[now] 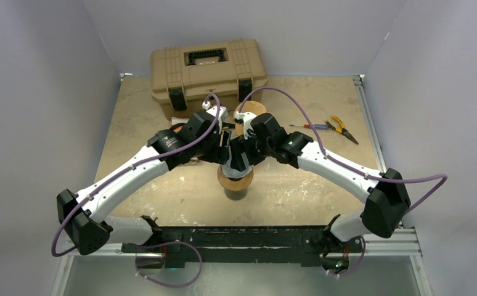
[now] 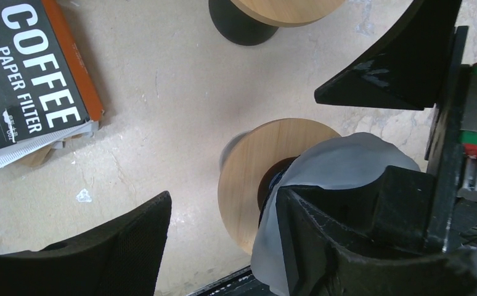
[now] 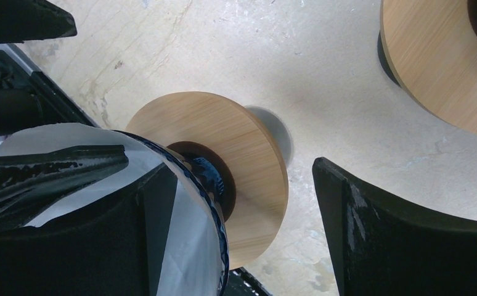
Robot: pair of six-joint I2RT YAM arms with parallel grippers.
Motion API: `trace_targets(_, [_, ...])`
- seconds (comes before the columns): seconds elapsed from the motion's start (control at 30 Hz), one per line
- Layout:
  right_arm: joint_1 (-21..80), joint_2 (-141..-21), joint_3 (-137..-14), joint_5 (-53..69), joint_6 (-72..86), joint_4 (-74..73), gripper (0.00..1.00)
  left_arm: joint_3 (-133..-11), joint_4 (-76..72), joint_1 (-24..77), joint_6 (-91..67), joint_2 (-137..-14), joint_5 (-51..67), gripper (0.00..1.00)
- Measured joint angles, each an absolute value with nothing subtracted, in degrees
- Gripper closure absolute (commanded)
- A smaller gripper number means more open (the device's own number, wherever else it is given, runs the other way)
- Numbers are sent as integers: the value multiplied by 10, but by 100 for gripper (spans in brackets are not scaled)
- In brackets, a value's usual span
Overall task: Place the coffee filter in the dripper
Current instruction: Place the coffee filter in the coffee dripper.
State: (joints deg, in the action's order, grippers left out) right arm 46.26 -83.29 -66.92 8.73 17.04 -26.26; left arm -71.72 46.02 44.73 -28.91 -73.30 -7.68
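The dripper [image 1: 236, 180] stands at the table's middle: a glass cone with a blue rim [image 3: 219, 203] on a round wooden collar [image 3: 248, 160]. The white coffee filter [image 2: 341, 163] sits in the cone's mouth. Both grippers meet right above it. My left gripper [image 2: 224, 203] is open, with one finger [image 2: 359, 240] inside the filter and the other [image 2: 100, 253] outside, clear of the collar. My right gripper [image 3: 239, 179] is also open, one finger [image 3: 69, 246] down inside the filter and the other [image 3: 408, 234] outside the collar. Most of the filter is hidden by the fingers.
A second wooden dripper stand [image 1: 252, 111] sits just behind the grippers. A coffee filter box [image 2: 26, 80] lies to the left on the table. A tan toolbox [image 1: 208, 71] stands at the back. A screwdriver [image 1: 307, 126] and pliers [image 1: 342, 128] lie at the right.
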Motion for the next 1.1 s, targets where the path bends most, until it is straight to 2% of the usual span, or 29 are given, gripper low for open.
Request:
trace_targets(0.7, [479,-832,-661,40,164,-261,17,-713,466,446,-289,-736,-79,39])
trace_targets(0.97, [480,-831,-658,40,157,-263,16,-713,470,446,-289,-736,-79,37])
trace_targets(1.1, [481,-828,-652,42,152,-267,20,-709,469,446,-289,-736,-77,37])
